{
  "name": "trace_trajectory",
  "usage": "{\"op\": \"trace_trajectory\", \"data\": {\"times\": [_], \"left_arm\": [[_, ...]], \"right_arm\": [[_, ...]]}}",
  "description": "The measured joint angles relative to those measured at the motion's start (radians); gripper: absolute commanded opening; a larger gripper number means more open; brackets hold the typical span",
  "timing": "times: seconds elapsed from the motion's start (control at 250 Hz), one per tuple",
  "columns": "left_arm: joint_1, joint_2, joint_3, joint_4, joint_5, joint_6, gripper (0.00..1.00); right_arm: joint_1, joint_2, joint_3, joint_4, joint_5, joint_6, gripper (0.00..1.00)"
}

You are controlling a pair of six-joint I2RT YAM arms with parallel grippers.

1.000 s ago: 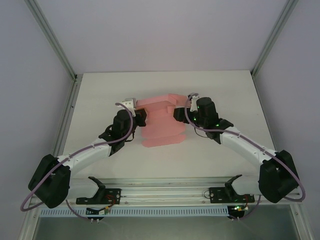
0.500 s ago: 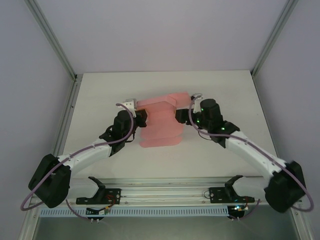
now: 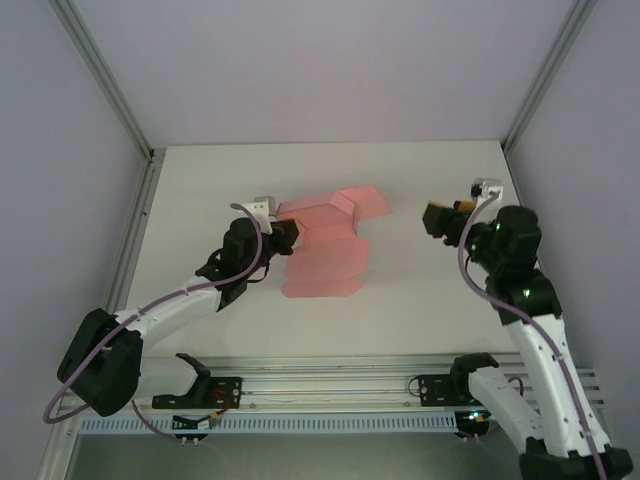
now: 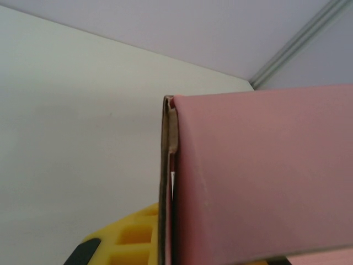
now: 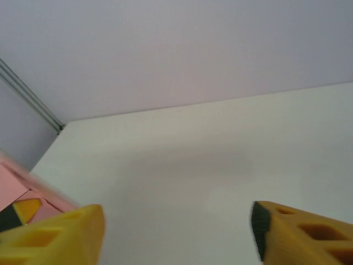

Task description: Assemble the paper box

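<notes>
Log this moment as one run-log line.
left gripper: shut on paper box left edge | right gripper: open, empty, over table, apart from box | state: partly folded

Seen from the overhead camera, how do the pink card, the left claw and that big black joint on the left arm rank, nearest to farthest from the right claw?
Measured from the right gripper in the top view:
1. Paper box, to its left across a gap.
2. Left gripper, at the box's left edge.
3. Left arm's big black joint, in the bottom-left corner.
</notes>
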Motion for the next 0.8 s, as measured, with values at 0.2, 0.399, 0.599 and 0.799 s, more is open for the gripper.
{"op": "trace_trajectory", "data": {"times": [0.2, 0.399, 0.599, 0.799], "left_arm": [[0.000, 0.000, 0.000, -0.001, 0.066, 0.023, 0.00], [0.000, -0.002, 0.000, -0.005, 0.065, 0.034, 0.00], [0.000, 0.000, 0.001, -0.007, 0.061, 0.034, 0.00], [0.000, 0.023, 0.005, -0.007, 0.061, 0.032, 0.00]], "right_arm": [[-0.037, 0.289, 0.202, -0.055, -0.338, -0.109, 0.49], [-0.029, 0.491, 0.256, -0.101, -0.704, -0.203, 0.41], [0.024, 0.525, 0.256, -0.134, -0.835, -0.268, 0.38], [0.099, 0.531, 0.256, -0.163, -0.849, -0.315, 0.39]]}}
